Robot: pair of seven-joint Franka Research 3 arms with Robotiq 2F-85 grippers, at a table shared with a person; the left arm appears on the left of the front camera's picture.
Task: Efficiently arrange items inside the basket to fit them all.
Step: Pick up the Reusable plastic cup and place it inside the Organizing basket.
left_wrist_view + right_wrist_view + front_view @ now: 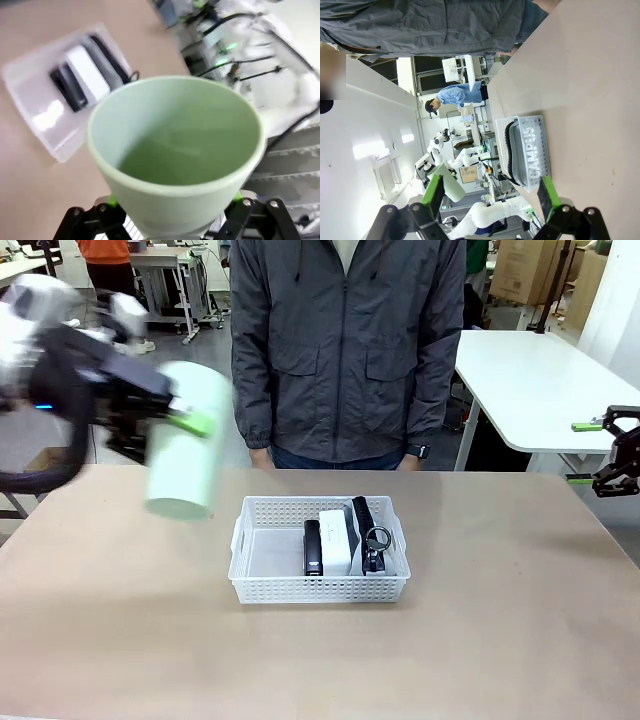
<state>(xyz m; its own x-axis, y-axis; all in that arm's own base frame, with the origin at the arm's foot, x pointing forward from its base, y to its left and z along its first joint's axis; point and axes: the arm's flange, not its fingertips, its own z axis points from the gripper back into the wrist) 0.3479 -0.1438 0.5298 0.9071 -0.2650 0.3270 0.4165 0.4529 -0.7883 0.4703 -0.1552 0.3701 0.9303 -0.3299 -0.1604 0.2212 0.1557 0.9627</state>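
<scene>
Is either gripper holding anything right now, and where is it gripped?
The left gripper holds the pale green cup by its sides around the middle; the right gripper holds nothing.

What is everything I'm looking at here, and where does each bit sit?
cup: one, pale green, held in the air above the table's left side, mouth tipped down
basket: one, white lattice, middle of the table
stapler: one, black, in the basket, left of the block
block: one, white, in the basket's middle
pouch: one, grey with black edge, on edge in the basket's right part, ring pull toward the front
table: one, tan, under everything
white table: one, behind at right
person: one, grey jacket, standing at the far side
left end effector: black with green pads, gripping the cup
right end effector: black, open, at the right edge, holding nothing
</scene>
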